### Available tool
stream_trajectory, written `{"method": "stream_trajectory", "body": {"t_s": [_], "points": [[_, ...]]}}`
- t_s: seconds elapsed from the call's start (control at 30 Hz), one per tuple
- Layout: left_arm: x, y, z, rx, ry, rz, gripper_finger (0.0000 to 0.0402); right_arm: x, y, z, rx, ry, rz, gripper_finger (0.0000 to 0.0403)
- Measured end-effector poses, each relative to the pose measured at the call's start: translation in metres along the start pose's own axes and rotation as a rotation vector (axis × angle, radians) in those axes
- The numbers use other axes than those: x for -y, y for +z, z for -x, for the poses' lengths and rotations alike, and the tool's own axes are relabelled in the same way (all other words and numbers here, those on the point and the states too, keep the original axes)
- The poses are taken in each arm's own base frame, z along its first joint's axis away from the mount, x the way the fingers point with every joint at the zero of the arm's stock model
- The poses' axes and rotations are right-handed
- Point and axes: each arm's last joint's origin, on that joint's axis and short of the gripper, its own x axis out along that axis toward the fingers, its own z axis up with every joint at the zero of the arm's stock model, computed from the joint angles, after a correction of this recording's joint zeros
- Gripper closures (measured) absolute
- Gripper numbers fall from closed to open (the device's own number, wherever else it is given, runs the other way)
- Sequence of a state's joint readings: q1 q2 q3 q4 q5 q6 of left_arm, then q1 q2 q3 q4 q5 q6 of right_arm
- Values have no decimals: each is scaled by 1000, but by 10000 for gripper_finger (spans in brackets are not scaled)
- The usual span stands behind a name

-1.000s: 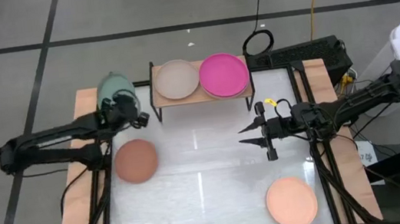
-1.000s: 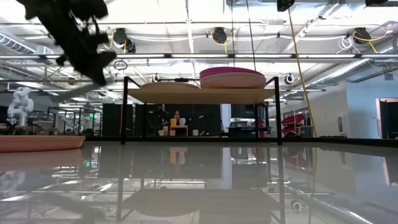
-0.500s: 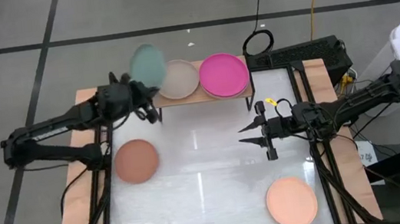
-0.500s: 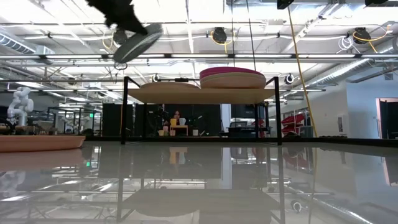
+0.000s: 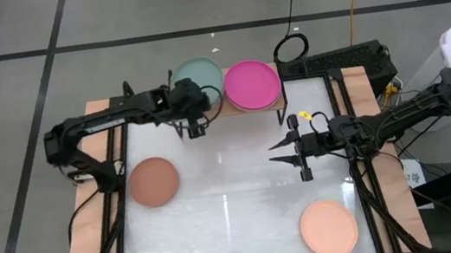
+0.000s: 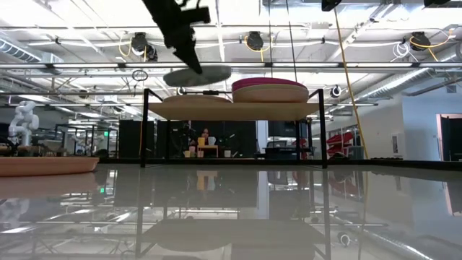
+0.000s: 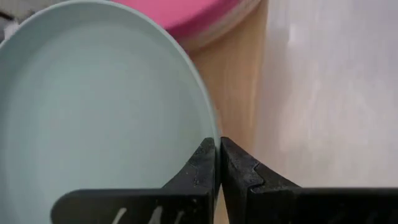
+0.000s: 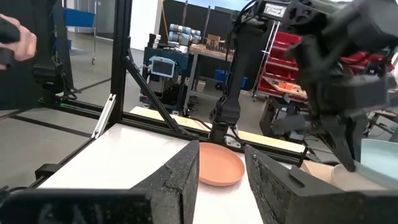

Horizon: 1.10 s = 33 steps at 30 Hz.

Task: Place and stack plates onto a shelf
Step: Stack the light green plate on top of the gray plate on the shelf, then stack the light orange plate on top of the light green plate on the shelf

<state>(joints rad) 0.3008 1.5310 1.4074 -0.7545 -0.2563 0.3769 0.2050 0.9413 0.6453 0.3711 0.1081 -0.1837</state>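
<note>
The left gripper (image 5: 198, 112) is clamped on the rim of the teal plate (image 5: 199, 75) and now holds it nearly level above the left half of the shelf (image 5: 255, 109), over the beige plate (image 6: 189, 99) already resting there. A second ago the same plate hung tilted off the table's (image 5: 235, 195) far-left corner; half a second ago it was just short of the shelf's left end. Judgement: carry complete, lowering and release remain. The magenta plate (image 5: 252, 84) lies on the shelf's right half, unchanged. The right gripper (image 5: 286, 152) hangs unmoved by the table's right edge, fingers apart, empty. Brown plate (image 5: 154, 180) and peach plate (image 5: 329, 227) await on the table.
</note>
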Motion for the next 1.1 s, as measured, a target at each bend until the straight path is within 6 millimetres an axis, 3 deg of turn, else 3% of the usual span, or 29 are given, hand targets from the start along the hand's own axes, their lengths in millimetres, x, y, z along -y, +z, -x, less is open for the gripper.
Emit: {"method": "stream_trajectory", "body": {"t_s": [0.13,0.33,0.57,0.77,0.9,1.1], "points": [[-8,-6,-17,-57,-13,31,392,0,-1,0,-10,3,-4,289],[-14,-11,-24,-68,-66,70,390,0,-1,0,-9,3,-4,289],[-15,-11,-24,-57,-82,90,335,0,-1,0,-8,4,-4,289],[-14,-11,-24,-56,-83,102,317,0,-1,0,-9,4,-3,289],[-15,-8,-13,-42,-77,150,315,0,-1,0,-9,5,-3,289],[-25,0,34,102,-59,316,315,0,-2,0,-24,7,-6,289]]}}
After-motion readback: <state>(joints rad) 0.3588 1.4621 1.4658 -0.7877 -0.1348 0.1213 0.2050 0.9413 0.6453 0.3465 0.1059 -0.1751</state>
